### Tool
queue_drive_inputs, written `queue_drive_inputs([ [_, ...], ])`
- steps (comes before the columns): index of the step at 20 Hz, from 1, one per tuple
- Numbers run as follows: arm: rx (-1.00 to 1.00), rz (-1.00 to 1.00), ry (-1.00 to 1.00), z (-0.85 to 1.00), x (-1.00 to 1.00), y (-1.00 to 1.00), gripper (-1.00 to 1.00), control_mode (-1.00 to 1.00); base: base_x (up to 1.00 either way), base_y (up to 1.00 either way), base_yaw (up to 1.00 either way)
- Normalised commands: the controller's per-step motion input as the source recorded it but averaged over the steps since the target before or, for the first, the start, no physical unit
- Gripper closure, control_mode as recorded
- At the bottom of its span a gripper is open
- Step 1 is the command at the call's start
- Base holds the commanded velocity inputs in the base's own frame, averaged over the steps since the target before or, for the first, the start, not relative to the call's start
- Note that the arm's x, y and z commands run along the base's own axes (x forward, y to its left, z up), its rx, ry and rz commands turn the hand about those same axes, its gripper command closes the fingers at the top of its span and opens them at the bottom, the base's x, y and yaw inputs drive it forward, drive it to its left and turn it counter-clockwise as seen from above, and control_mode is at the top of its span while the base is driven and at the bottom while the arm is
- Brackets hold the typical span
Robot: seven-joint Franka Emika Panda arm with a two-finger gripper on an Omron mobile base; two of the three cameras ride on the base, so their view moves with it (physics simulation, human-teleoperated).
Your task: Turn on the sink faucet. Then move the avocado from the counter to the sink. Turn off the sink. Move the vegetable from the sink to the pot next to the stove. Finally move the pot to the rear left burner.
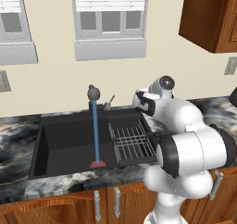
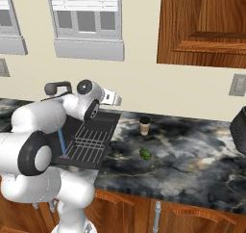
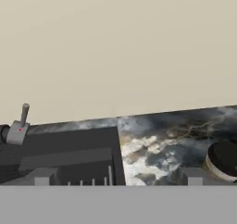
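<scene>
Avocado (image 2: 145,154) lies on the marbled table (image 2: 192,155), right of the sink (image 1: 69,144), near the front edge. I see a paper cup (image 2: 144,125) just behind it. Water (image 1: 96,133) runs from the faucet (image 1: 94,94) into the basin; its lever (image 3: 20,126) stands at the far rim. My jaws are spread wide, holding nothing, above the drying rack (image 1: 132,142).

Open counter around avocado (image 2: 145,154), cup (image 2: 144,125) behind.
</scene>
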Motion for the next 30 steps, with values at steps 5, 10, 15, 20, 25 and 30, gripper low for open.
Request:
queue_drive_inputs([
  [5,0.0,-0.1,0.35,0.79,-0.23,-0.09,-1.0,-1.0,0.0,0.0,0.0],
  [10,0.0,-0.09,0.27,-0.27,-0.23,-0.05,-1.0,-1.0,0.0,0.0,0.0],
  [15,0.0,-0.15,0.12,-0.78,-0.46,-0.19,-1.0,-1.0,0.0,0.0,0.0],
  [20,0.01,-0.12,0.1,-0.45,-0.5,-0.5,-1.0,-1.0,0.0,0.0,0.0],
  [25,0.03,-0.09,0.09,-0.08,-0.58,-0.73,-1.0,-1.0,0.0,0.0,0.0],
  [30,0.03,-0.05,0.08,-0.27,-0.46,-0.69,-1.0,-1.0,0.0,0.0,0.0],
])
